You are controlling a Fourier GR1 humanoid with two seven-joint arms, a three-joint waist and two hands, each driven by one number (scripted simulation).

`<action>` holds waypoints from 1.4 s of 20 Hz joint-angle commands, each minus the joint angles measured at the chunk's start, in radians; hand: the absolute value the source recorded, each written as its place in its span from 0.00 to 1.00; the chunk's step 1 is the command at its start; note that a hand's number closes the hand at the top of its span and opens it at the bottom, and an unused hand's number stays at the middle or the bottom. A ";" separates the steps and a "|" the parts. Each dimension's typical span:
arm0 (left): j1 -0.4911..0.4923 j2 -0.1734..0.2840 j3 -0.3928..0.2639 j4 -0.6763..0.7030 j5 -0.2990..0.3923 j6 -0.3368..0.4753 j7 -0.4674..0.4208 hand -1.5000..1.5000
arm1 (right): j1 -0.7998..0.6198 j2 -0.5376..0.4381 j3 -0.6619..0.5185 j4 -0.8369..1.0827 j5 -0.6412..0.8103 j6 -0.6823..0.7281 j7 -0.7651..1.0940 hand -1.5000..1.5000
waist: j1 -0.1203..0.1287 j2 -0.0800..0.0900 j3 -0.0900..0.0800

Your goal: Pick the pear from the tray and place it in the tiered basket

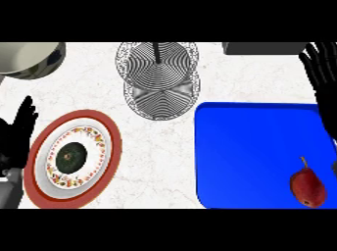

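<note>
One glossy red pear [307, 188] — smooth blue tray [251, 147].

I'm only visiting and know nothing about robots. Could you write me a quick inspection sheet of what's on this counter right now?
Surface: pale marbled counter.
Job's things: red pear lying in the near right corner of the blue tray; wire tiered basket at the back centre, nothing in it.
Clutter: red-rimmed patterned plate at left; grey bowl at back left; dark object at the back edge, unclear.
Hands: left hand open beside the plate; right hand open over the tray's far right edge, holding nothing.
Cables: nothing seen.
Surroundings: nothing seen.
</note>
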 commanded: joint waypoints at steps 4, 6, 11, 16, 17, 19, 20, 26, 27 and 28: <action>-0.013 -0.067 -0.066 -0.075 0.070 -0.112 0.023 0.50 | 0.257 -0.027 -0.082 -0.059 0.091 -0.145 -0.057 1.00 | -0.093 -0.038 -0.019; -0.009 -0.119 -0.098 -0.105 0.103 -0.146 -0.002 0.50 | 0.364 -0.022 -0.118 -0.027 0.137 -0.212 -0.108 1.00 | -0.136 -0.042 -0.019; 0.043 -0.175 -0.159 -0.148 0.120 -0.162 0.025 0.50 | 0.533 0.106 -0.305 0.084 0.202 -0.569 -0.159 0.00 | -0.130 -0.043 -0.017; -0.035 -0.186 -0.186 -0.175 0.119 -0.181 0.082 0.50 | 0.786 0.119 -0.073 -0.164 0.424 -0.640 -0.151 0.00 | -0.052 -0.029 -0.022; -0.034 -0.167 -0.175 -0.197 0.132 -0.185 0.116 0.50 | 0.850 0.095 -0.038 -0.206 0.464 -0.659 -0.096 0.00 | -0.052 -0.029 -0.024; -0.028 -0.148 -0.159 -0.172 0.146 -0.225 0.083 0.50 | 0.886 0.033 0.000 -0.185 0.549 -0.694 0.040 0.00 | -0.031 -0.019 -0.028; -0.042 -0.154 -0.161 -0.181 0.142 -0.212 0.101 0.50 | 0.945 -0.004 -0.004 -0.214 0.576 -0.688 0.073 0.00 | -0.036 -0.021 -0.027; -0.036 -0.165 -0.192 -0.200 0.117 -0.213 0.077 0.50 | 1.092 -0.121 -0.038 -0.183 0.739 -0.682 0.374 0.00 | 0.001 0.005 -0.037; -0.022 -0.166 -0.204 -0.203 0.110 -0.216 0.077 0.50 | 1.115 -0.139 -0.048 -0.218 0.751 -0.665 0.433 0.00 | 0.006 0.003 -0.037; -0.037 -0.162 -0.197 -0.193 0.116 -0.224 0.078 0.50 | 1.112 -0.172 -0.066 -0.231 0.757 -0.630 0.484 0.00 | 0.016 0.012 -0.040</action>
